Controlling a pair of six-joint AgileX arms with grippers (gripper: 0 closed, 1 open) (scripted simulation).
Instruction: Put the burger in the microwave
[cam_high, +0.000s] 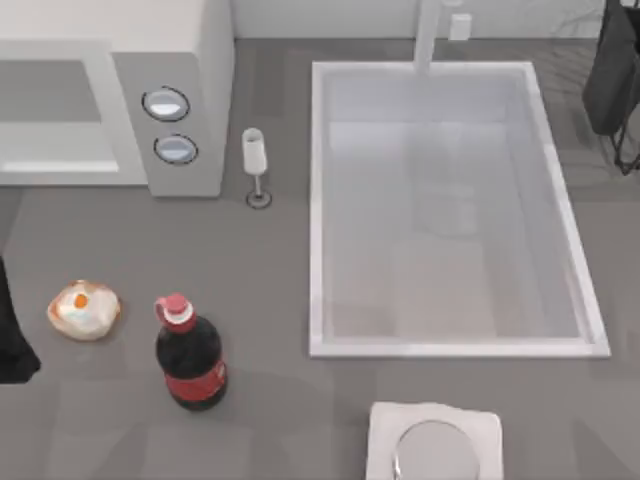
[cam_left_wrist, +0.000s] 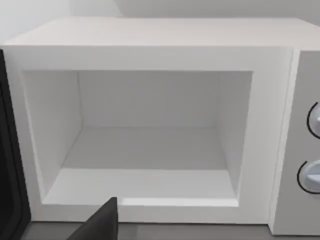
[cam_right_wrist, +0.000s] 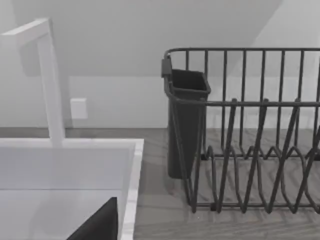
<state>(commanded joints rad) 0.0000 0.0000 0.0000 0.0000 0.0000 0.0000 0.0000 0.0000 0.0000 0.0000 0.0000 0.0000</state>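
The burger (cam_high: 84, 308), a small tan lumpy bun with an orange patch, lies on the grey counter at the front left. Behind it, at the back left, stands the white microwave (cam_high: 170, 60) with two round dials; its cavity (cam_left_wrist: 145, 150) is open and bare in the left wrist view. My left arm (cam_high: 12, 340) is a dark shape at the left edge, just left of the burger and apart from it. A dark part of my left gripper (cam_left_wrist: 100, 224) shows in front of the microwave. A dark part of my right gripper (cam_right_wrist: 100, 224) shows over the sink beside its right rim.
A red-capped cola bottle (cam_high: 190, 352) stands right of the burger. A wine glass (cam_high: 256, 165) stands beside the microwave. The big white sink (cam_high: 318, 200) with a faucet (cam_right_wrist: 50, 85) fills the right half. A black dish rack (cam_right_wrist: 240, 130) sits at the back right, a plate (cam_high: 433, 450) at the front.
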